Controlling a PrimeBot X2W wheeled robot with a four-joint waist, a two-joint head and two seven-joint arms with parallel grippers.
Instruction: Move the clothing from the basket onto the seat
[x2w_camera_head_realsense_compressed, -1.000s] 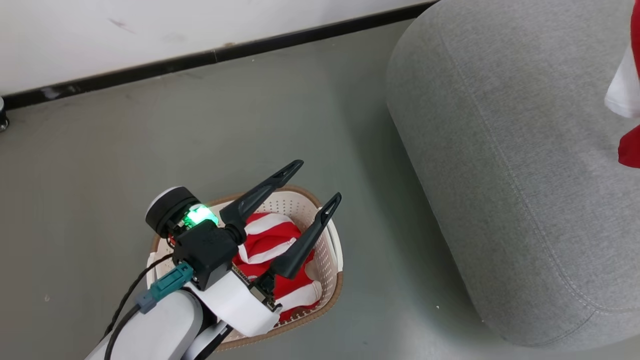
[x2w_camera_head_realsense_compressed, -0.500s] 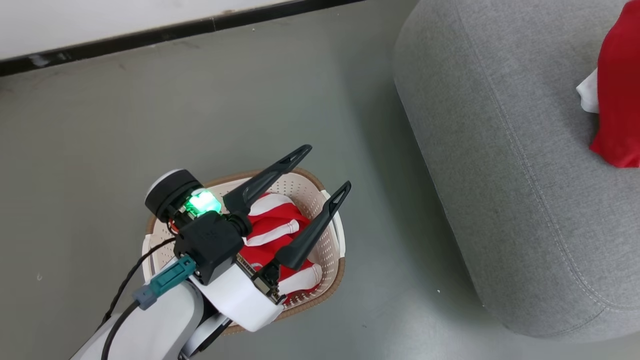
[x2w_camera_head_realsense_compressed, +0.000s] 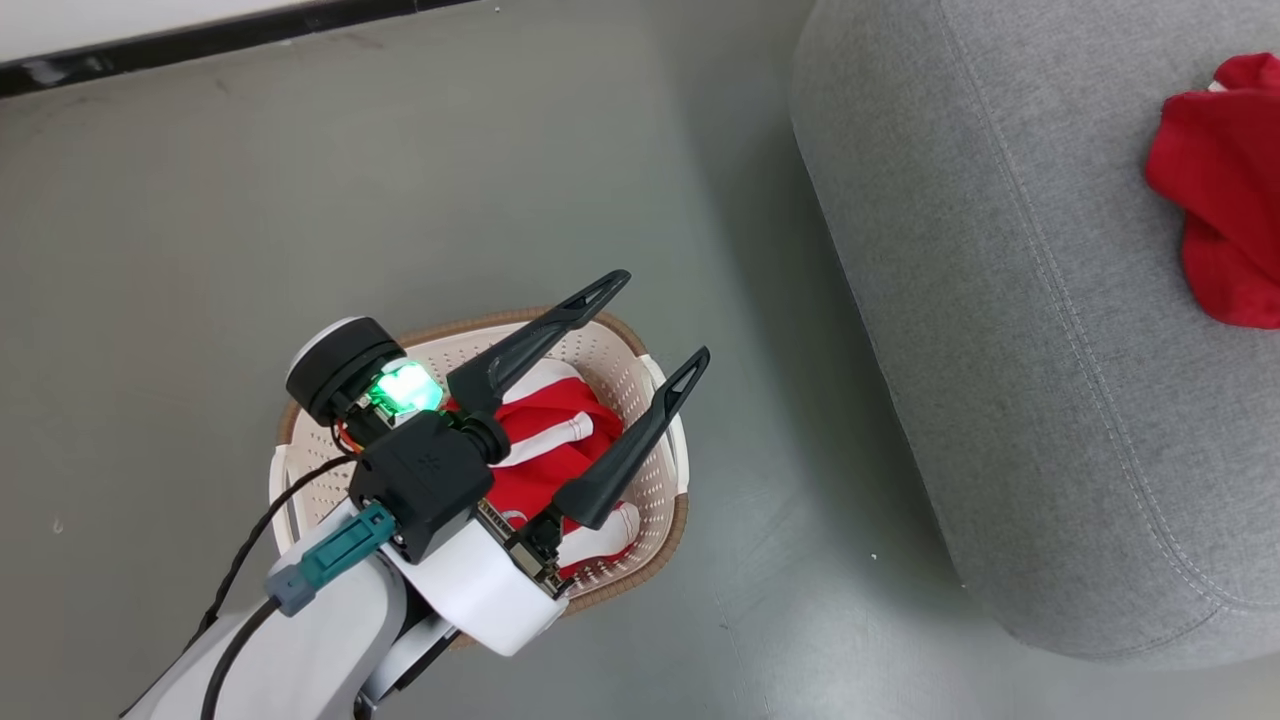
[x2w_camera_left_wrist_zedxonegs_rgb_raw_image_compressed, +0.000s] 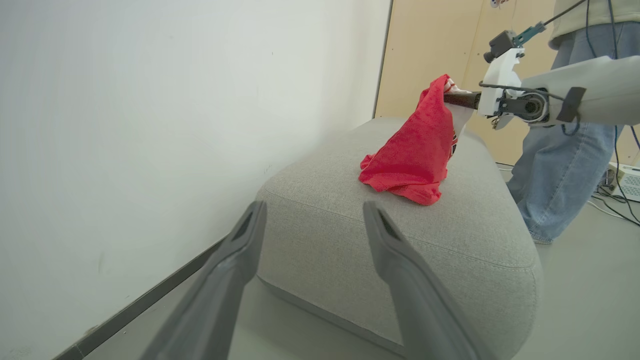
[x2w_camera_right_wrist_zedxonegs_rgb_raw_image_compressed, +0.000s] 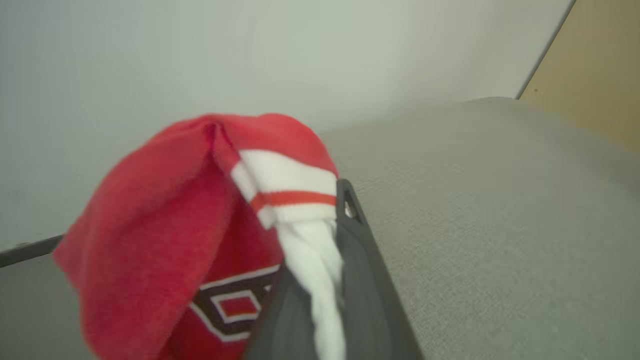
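Sliding further into the head view since a second ago, the red garment (x2w_camera_head_realsense_compressed: 1220, 190) is now sagging onto the seat (x2w_camera_head_realsense_compressed: 1000, 300) at 2 o'clock; the camera itself has also been shifting.

Nearest, at 7 o'clock in the head view, the left claw (x2w_camera_head_realsense_compressed: 665, 314) is hovering over the basket (x2w_camera_head_realsense_compressed: 655, 490) with its two dark fingers standing wide apart and gripping nothing. Red and white clothing (x2w_camera_head_realsense_compressed: 535, 465) is lying bunched inside the basket, showing between those fingers. The basket is sitting on the grey floor (x2w_camera_head_realsense_compressed: 300, 200), apart from the seat, which is spreading from 12 to 4 o'clock.

Looking along the left claw (x2w_camera_left_wrist_zedxonegs_rgb_raw_image_compressed: 314, 205) in the left wrist view, the seat (x2w_camera_left_wrist_zedxonegs_rgb_raw_image_compressed: 450, 240) is lying straight ahead, and the right claw (x2w_camera_left_wrist_zedxonegs_rgb_raw_image_compressed: 452, 97) is reaching in from 2 o'clock, pinching the top of the red garment (x2w_camera_left_wrist_zedxonegs_rgb_raw_image_compressed: 415, 150) while its lower folds are resting on the cushion. Up close in the right wrist view, the right claw (x2w_camera_right_wrist_zedxonegs_rgb_raw_image_compressed: 344, 200) is clamping shut on the garment's white band (x2w_camera_right_wrist_zedxonegs_rgb_raw_image_compressed: 290, 185).

Beyond the seat, at 3 o'clock, a person's legs (x2w_camera_left_wrist_zedxonegs_rgb_raw_image_compressed: 565, 165) in jeans are standing.
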